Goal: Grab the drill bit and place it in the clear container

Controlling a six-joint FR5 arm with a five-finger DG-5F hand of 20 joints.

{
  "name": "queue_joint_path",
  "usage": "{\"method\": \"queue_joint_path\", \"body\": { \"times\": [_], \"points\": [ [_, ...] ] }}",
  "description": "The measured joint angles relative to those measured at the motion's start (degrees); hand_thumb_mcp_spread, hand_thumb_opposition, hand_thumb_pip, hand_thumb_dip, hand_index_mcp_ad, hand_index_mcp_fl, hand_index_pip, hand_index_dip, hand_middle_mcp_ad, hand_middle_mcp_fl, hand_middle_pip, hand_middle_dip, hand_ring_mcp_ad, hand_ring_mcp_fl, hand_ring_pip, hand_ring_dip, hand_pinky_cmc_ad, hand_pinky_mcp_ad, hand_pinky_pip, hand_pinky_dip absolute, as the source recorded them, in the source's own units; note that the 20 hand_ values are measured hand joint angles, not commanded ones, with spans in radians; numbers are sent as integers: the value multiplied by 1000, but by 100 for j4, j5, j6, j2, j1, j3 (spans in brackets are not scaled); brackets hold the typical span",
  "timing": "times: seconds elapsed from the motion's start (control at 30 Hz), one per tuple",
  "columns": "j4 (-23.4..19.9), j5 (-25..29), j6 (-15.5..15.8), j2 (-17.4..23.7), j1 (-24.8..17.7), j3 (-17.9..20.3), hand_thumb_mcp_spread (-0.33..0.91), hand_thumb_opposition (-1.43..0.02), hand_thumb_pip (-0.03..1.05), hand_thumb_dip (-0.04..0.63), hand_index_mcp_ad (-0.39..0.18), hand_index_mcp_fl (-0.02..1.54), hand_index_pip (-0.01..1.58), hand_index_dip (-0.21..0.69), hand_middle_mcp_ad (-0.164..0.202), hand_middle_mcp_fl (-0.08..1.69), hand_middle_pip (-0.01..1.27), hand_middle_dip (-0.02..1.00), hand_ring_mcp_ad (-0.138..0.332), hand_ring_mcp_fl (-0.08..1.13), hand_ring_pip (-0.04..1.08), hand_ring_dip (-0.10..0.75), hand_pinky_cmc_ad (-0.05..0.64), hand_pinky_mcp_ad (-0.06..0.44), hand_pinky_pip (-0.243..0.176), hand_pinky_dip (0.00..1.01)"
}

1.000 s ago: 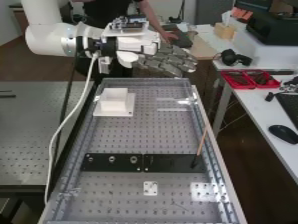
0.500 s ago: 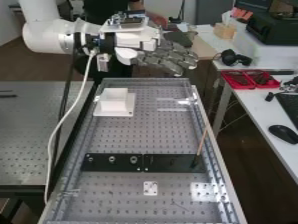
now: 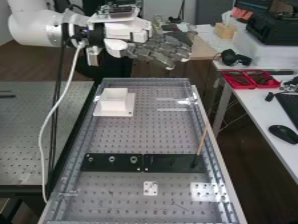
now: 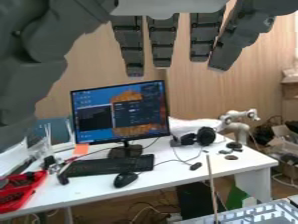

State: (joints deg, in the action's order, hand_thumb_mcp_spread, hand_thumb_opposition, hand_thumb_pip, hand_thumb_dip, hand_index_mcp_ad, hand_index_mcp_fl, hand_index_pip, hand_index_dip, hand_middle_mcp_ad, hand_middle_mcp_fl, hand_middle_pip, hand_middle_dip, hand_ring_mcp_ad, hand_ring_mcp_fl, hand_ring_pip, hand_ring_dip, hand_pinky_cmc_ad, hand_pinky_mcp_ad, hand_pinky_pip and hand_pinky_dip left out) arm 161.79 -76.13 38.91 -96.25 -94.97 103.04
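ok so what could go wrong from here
The thin stick leaning up from the black plate might get knocked if the hand sweeps low. The white block stands near the bench end nearest the hand, so a low approach could clip it. The slack white cable hanging from the arm may snag on the bench's edge.

No readable text, labels or numbers
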Motion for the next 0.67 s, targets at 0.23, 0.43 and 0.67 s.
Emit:
{"method": "queue_joint_path", "body": {
  "times": [0.23,0.43,0.67],
  "points": [
    [222,-70,275,42,-9,-11,140,-632,312,21,3,192,79,447,82,26,138,187,211,12,80,54,283,169,-112,438],
    [352,-59,503,38,-33,-44,140,-635,291,23,2,188,82,463,82,37,140,188,229,23,84,54,284,187,-108,435],
    [400,-115,526,-38,-20,-80,143,-641,283,23,5,241,75,464,84,51,140,187,229,31,94,56,290,185,-110,421]
  ]
}}
